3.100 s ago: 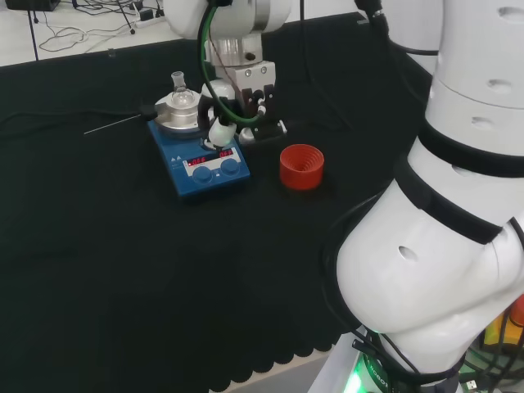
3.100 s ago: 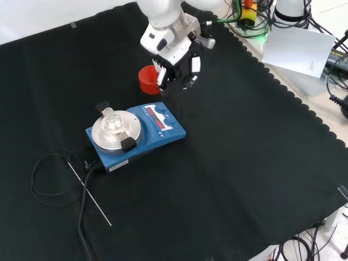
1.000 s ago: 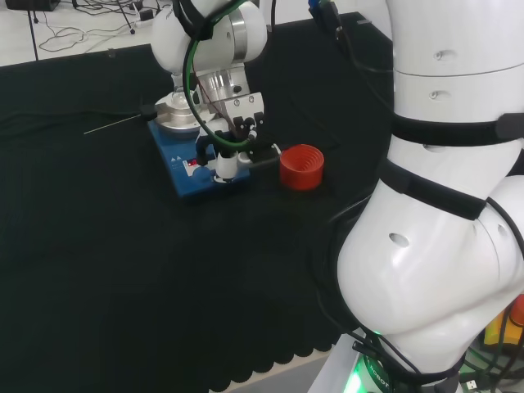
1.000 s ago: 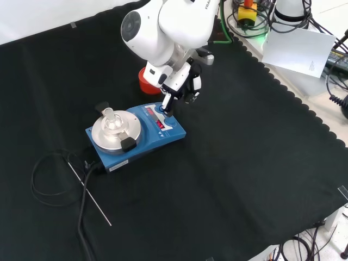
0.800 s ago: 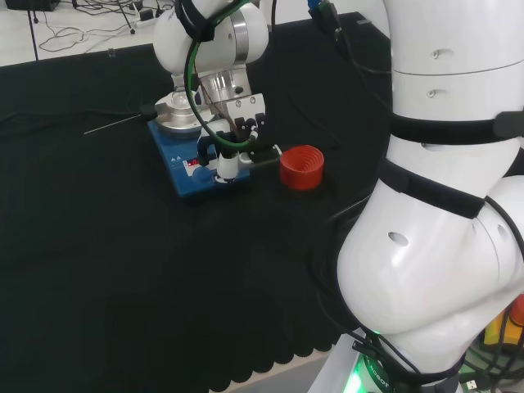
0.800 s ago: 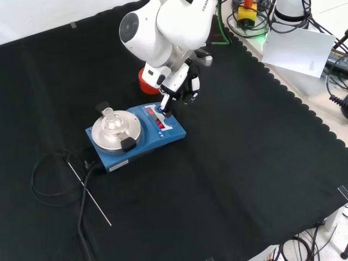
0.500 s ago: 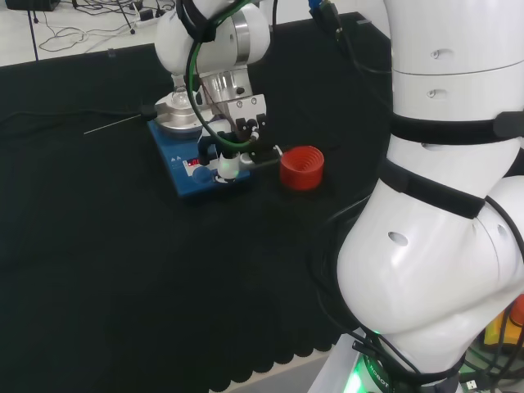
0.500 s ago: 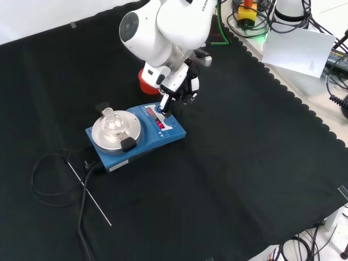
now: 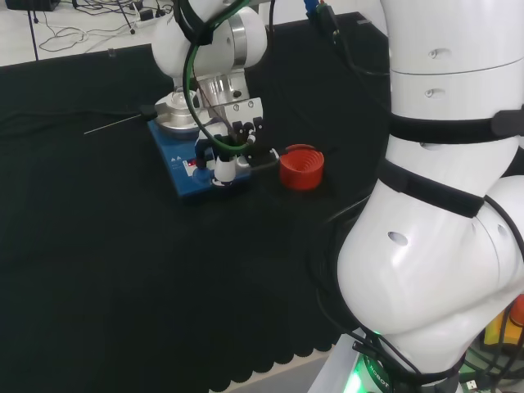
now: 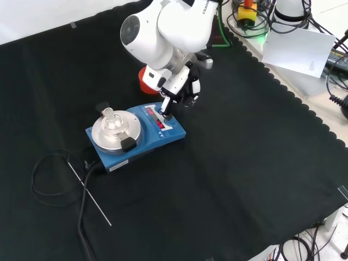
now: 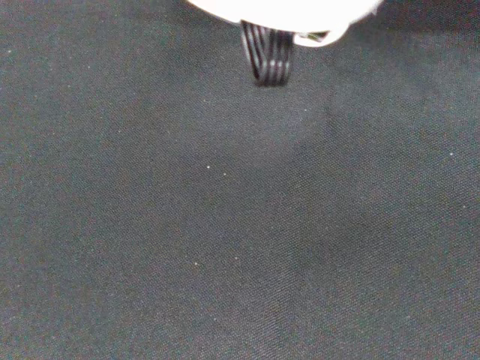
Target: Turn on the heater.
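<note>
Heater (image 10: 136,136) sat left of centre on the cloth (image 10: 228,179) in front view, blue body w/ round metal plate (image 10: 116,132) at its left end and control panel w/ red readouts at its right end, i.e. the end nearest the arm. That orientation let the hand (image 10: 175,92) get to the controls w/o reaching over the plate. A small glass flask (image 10: 110,120) stood on the plate, so approaching from the panel side also kept the fingers away from it.

Hand came in from the top of front view, one finger (image 10: 165,106) stretched down onto the panel, others tucked back near the palm, holding nothing. Pointing pose suited a button or knob press: one tip on the control, rest out of the way. In head view the fingertip (image 9: 222,169) sat on the near right part of the panel, approx. at the knobs; can't tell exactly which control it touched, or if readouts meant heat was on.

Red ring (image 9: 301,166) stood just right of the heater in head view, spare, apart from the hand. Thin rod (image 10: 89,194) and cable (image 10: 49,179) lay on the cloth left of the heater in front view, clear of the work.

Judgement: press was under way, nearly done; main risk was the tip slipping off the control.
</note>
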`<action>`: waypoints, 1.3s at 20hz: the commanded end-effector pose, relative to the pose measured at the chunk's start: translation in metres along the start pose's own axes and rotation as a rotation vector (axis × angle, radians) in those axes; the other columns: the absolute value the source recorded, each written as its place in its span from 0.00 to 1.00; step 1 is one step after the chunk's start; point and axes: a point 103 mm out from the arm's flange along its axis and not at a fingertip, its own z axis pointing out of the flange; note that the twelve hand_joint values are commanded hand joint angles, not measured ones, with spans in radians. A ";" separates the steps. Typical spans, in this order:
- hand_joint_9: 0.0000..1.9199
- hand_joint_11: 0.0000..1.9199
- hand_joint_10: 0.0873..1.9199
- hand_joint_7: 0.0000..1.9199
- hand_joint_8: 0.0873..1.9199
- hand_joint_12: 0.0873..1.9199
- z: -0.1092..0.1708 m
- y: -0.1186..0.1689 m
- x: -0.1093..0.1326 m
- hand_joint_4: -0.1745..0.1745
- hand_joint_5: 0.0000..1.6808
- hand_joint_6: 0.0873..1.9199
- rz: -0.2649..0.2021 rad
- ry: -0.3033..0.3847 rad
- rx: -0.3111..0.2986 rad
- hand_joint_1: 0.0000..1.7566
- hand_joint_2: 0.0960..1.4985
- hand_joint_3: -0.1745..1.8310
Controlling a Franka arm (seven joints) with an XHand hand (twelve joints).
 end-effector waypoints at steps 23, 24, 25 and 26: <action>0.88 0.65 0.71 0.86 0.75 0.67 0.003 0.004 -0.007 0.30 0.18 0.43 0.014 0.009 0.008 0.83 0.45 0.59; 0.88 0.65 0.71 0.86 0.75 0.67 0.002 0.004 -0.006 0.30 0.18 0.43 0.014 0.009 0.004 0.83 0.45 0.59; 0.88 0.65 0.71 0.86 0.75 0.67 0.000 0.003 -0.005 0.30 0.18 0.43 0.014 0.008 0.000 0.83 0.45 0.59; 0.88 0.65 0.71 0.86 0.75 0.67 -0.002 0.003 -0.003 0.30 0.18 0.43 0.012 0.010 -0.005 0.83 0.45 0.59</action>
